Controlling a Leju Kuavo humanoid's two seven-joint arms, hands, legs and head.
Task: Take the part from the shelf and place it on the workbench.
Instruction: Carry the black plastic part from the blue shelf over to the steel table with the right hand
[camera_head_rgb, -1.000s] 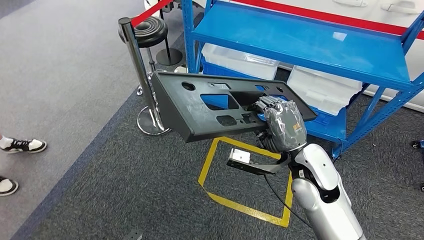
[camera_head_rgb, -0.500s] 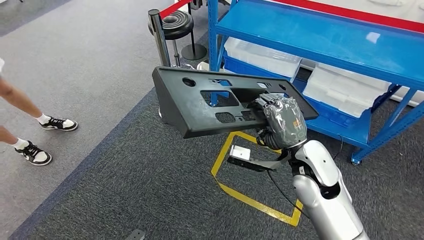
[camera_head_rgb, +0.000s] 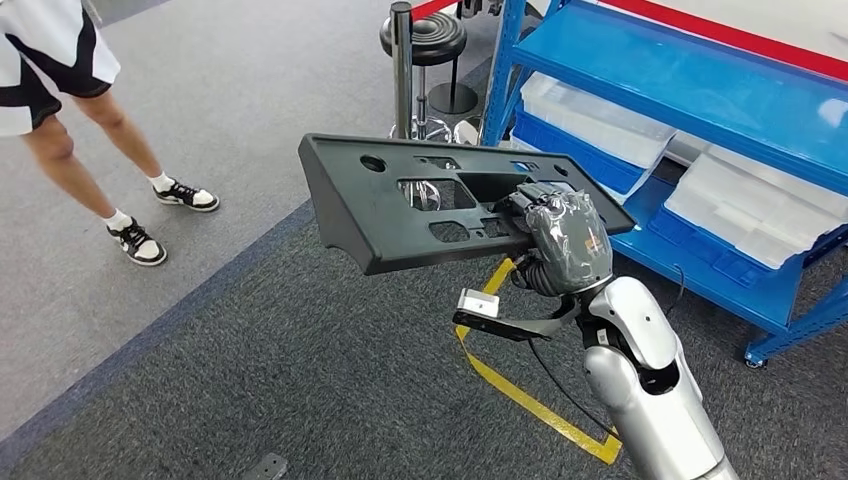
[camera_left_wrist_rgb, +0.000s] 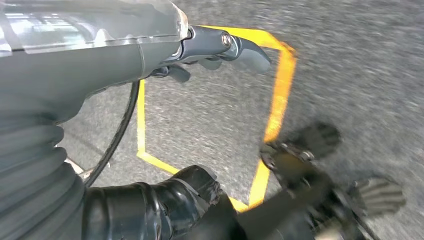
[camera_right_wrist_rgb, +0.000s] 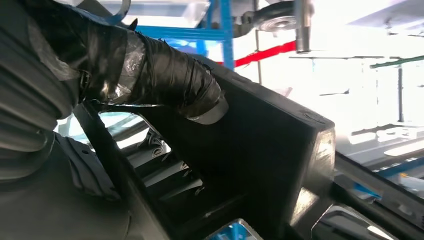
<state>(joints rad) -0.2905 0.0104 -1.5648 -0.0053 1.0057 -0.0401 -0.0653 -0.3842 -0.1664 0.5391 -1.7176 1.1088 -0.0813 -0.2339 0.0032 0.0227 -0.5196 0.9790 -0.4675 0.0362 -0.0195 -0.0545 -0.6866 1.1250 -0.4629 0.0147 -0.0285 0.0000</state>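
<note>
The part is a long black plastic panel with several cut-outs, carried roughly level out in front of me, above the carpet. My right hand, wrapped in dark tape, grips the panel's right end at one of the cut-outs. From the right wrist camera, the taped thumb lies on top of the black part. My left hand hangs over the floor, its fingers stretched out and holding nothing.
The blue shelf with white bins stands at the right rear. A barrier post stands just behind the part. A person in sneakers stands at the far left. A yellow floor marking lies under my right arm.
The whole view has swung left: the shelf, post and floor marking have slid to the right, and more of the person at the left has come into view. The part stays in my right hand's grip.
</note>
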